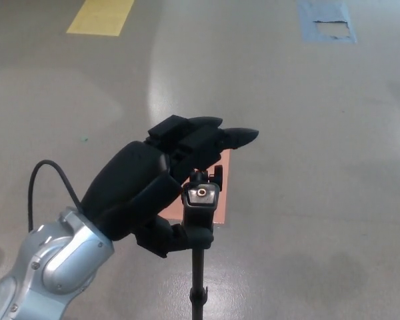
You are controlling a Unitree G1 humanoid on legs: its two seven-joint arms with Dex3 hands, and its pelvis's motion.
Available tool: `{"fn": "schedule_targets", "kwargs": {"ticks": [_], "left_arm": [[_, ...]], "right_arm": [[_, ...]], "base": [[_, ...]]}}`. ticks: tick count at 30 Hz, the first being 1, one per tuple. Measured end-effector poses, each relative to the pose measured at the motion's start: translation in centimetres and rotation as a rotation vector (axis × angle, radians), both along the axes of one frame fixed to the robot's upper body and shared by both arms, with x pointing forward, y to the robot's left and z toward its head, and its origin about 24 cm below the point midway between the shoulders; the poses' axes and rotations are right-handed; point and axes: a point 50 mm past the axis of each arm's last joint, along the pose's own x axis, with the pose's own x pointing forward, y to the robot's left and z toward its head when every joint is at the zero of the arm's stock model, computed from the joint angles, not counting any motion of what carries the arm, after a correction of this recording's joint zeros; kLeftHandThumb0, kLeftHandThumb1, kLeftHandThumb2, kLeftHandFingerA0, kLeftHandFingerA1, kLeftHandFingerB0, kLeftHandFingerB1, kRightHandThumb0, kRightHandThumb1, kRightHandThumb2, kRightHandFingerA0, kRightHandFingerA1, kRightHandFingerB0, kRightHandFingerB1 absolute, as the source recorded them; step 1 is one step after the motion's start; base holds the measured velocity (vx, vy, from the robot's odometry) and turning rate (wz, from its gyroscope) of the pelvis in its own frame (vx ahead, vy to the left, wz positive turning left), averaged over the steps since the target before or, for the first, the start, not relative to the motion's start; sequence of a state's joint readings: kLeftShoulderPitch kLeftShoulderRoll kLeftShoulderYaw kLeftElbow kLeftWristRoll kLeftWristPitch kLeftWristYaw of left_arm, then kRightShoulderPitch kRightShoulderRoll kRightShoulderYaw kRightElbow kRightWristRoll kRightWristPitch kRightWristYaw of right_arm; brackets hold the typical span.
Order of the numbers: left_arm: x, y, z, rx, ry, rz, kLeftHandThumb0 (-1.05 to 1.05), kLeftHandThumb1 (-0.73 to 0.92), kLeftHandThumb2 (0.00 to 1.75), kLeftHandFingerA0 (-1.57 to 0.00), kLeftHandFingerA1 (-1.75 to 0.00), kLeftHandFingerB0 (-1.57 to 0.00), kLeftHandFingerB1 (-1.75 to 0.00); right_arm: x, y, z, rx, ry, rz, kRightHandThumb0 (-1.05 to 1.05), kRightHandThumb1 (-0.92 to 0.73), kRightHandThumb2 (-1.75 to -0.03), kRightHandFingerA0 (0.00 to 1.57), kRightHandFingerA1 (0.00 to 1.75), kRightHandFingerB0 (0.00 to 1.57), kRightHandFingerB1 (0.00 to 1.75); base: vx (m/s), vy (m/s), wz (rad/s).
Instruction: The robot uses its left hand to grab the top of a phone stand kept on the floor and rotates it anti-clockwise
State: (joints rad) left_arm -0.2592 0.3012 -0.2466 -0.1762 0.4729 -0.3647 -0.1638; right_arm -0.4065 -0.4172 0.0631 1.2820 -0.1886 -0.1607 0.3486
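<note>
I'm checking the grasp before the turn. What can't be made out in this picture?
- Head view: the phone stand's base and feet, cut off by the bottom edge.
- Whether the left hand actually touches the stand's top; the palm hides the contact.
- Part of the orange floor patch, behind hand and stand.
- The right hand, out of frame.

Even, moderately bright indoor light from overhead. Broad soft glare streak on the glossy grey floor, running from top centre down past the salmon floor patch. Soft highlights on the silver forearm shell. Black left hand reads as near-silhouette, little surface detail. Faint diffuse shadows bottom left. Focus acceptable, slight softness, no obvious motion blur.
</note>
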Motion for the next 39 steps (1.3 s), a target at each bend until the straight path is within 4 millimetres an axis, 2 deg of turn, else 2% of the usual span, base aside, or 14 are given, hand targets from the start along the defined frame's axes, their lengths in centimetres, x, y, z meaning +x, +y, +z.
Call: {"fn": "schedule_targets", "kwargs": {"ticks": [3,4,6,7,8,9,14,15,16,28,32,34,35,39], "left_arm": [[0.0,-0.1,-0.2,0.008,0.003,-0.001,-0.28,0.24,0.82,0.00,-0.48,-0.03,-0.49],[0.0,-0.1,-0.2,0.013,0.004,-0.001,-0.47,0.43,0.53,-0.18,-0.28,-0.17,-0.34],[0.0,-0.1,-0.3,0.017,0.005,0.001,-0.45,0.42,0.53,-0.19,-0.29,-0.18,-0.34],[0.0,-0.1,-0.3,0.020,0.004,0.002,-0.26,0.25,0.82,-0.02,-0.49,-0.04,-0.50],[0.0,-0.1,-0.4,0.020,0.004,0.003,-0.26,0.25,0.82,-0.02,-0.49,-0.04,-0.50],[0.1,-0.1,-0.4,0.022,0.006,0.007,-0.44,0.42,0.53,-0.19,-0.29,-0.18,-0.34],[0.2,0.0,-0.6,0.022,0.010,0.016,-0.42,0.43,0.53,-0.19,-0.29,-0.17,-0.34],[0.2,0.0,-0.7,0.022,0.010,0.017,-0.43,0.44,0.53,-0.21,-0.29,-0.18,-0.33],[0.2,0.0,-0.7,0.023,0.010,0.018,-0.25,0.27,0.84,-0.06,-0.50,-0.07,-0.51],[0.4,0.2,-0.9,0.026,0.017,0.027,-0.25,0.27,0.84,-0.07,-0.51,-0.08,-0.51],[0.5,0.2,-0.9,0.023,0.019,0.033,-0.25,0.28,0.85,-0.07,-0.51,-0.09,-0.51],[0.5,0.3,-0.9,0.022,0.018,0.035,-0.24,0.28,0.85,-0.08,-0.51,-0.09,-0.51],[0.6,0.3,-1.0,0.021,0.019,0.037,-0.24,0.29,0.86,-0.09,-0.51,-0.10,-0.51],[0.7,0.4,-1.1,0.018,0.022,0.044,-0.22,0.33,0.88,-0.11,-0.52,-0.12,-0.52]], "right_arm": [[0.0,0.0,0.0,0.000,0.001,0.001,-0.63,-0.74,-0.72,0.12,0.33,0.05,0.05],[0.0,0.0,0.0,0.000,0.001,0.002,-0.61,-0.74,-0.72,0.13,0.33,0.03,0.05],[0.0,0.0,0.0,0.000,0.000,0.002,-0.69,-0.59,-0.91,0.05,0.40,0.00,0.16],[0.0,0.0,0.0,0.000,0.000,0.002,-0.70,-0.61,-0.92,0.02,0.39,0.00,0.16],[0.1,0.0,0.0,0.001,0.000,0.002,-0.70,-0.61,-0.92,0.02,0.39,0.00,0.16],[0.1,0.0,0.0,0.001,-0.001,0.002,-0.70,-0.61,-0.92,0.02,0.39,0.00,0.16],[0.2,0.0,0.1,0.002,-0.004,0.003,-0.69,-0.59,-0.91,0.09,0.43,0.00,0.16],[0.2,0.0,0.1,0.003,-0.004,0.003,-0.62,-0.73,-0.73,0.11,0.31,0.04,0.04],[0.2,0.1,0.2,0.003,-0.005,0.003,-0.71,-0.58,-0.90,0.11,0.42,0.00,0.15],[0.4,0.1,0.2,0.010,-0.004,0.006,-0.69,-0.58,-0.91,0.12,0.45,0.00,0.17],[0.4,0.1,0.3,0.010,-0.006,0.007,-0.65,-0.73,-0.71,0.13,0.33,0.04,0.04],[0.5,0.1,0.4,0.010,-0.008,0.008,-0.68,-0.61,-0.91,0.09,0.43,0.00,0.17],[0.6,0.1,0.4,0.010,-0.009,0.008,-0.64,-0.73,-0.71,0.13,0.33,0.05,0.05],[0.6,0.1,0.4,0.010,-0.010,0.008,-0.61,-0.78,-0.64,0.17,0.31,0.00,0.16]], "base": [[0.00,0.000,0.00],[0.00,0.000,0.00],[0.00,0.000,0.00],[0.00,0.000,0.00],[0.00,0.000,0.00],[0.00,0.000,0.00],[0.00,0.000,0.00],[0.00,0.000,0.00],[0.00,0.000,0.00],[0.00,0.000,0.00],[0.00,0.000,0.00],[0.00,0.000,0.00],[0.00,0.000,0.00],[0.00,0.000,0.00]]}}
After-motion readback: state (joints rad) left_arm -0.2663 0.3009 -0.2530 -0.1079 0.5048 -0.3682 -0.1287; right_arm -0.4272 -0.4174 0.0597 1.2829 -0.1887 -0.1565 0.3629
